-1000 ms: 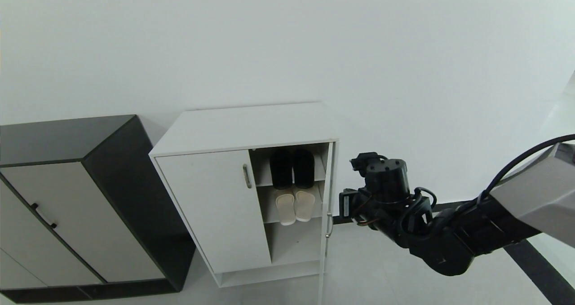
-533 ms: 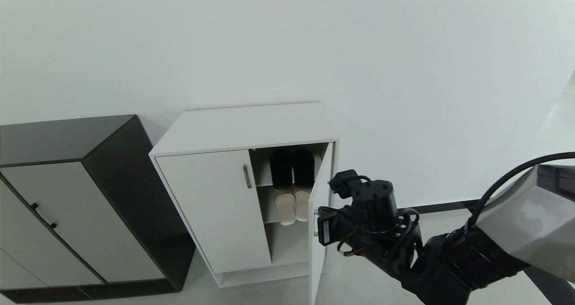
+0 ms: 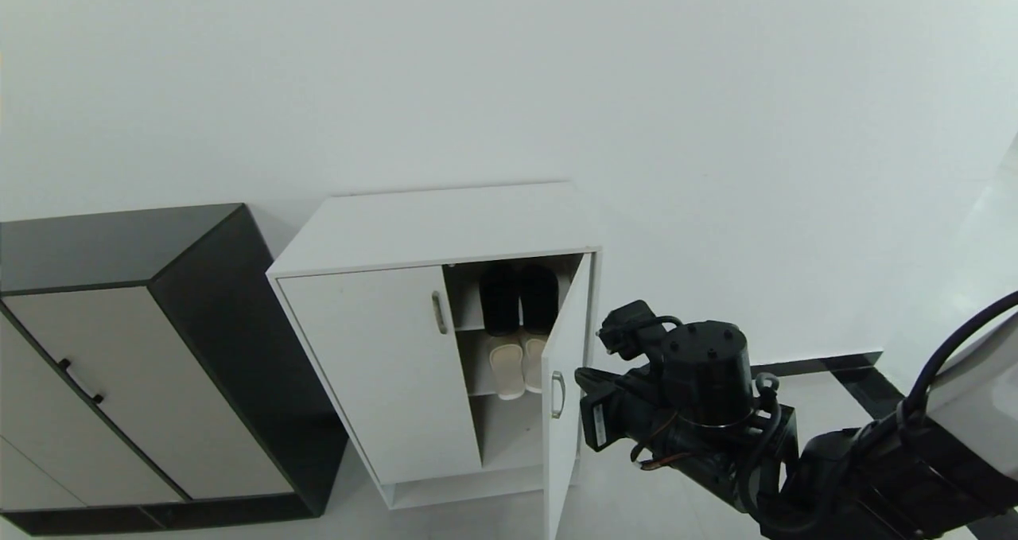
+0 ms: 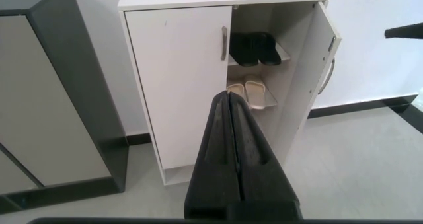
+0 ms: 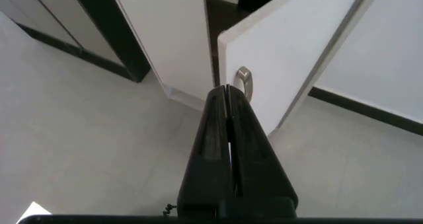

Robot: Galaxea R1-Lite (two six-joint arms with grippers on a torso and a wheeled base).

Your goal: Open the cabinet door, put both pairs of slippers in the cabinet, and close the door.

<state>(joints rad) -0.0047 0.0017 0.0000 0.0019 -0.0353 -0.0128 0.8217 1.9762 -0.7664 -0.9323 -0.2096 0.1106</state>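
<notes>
Backdrop: plain pale wall, grey floor, dark cabinet at left of frame, not part of the job.
Task unit: white cabinet, centre of frame, against the wall.
Left door: shut, flush with the carcass.
Right door: ajar, swung partway across the opening, handle facing outward.
Black slippers: top shelf, side by side, toes pointing in.
Pale slippers: middle shelf, paired directly below, partly screened by the door.
Right gripper: fingers pressed together, empty, tip just beside the handle; contact not discernible. Likely closed to serve as a blunt pusher.
Left gripper: fingers clenched on nothing, facing the cabinet from well apart; probably parked outside the door's swing.
Stage, as judged: both pairs stowed, closing unfinished.
</notes>
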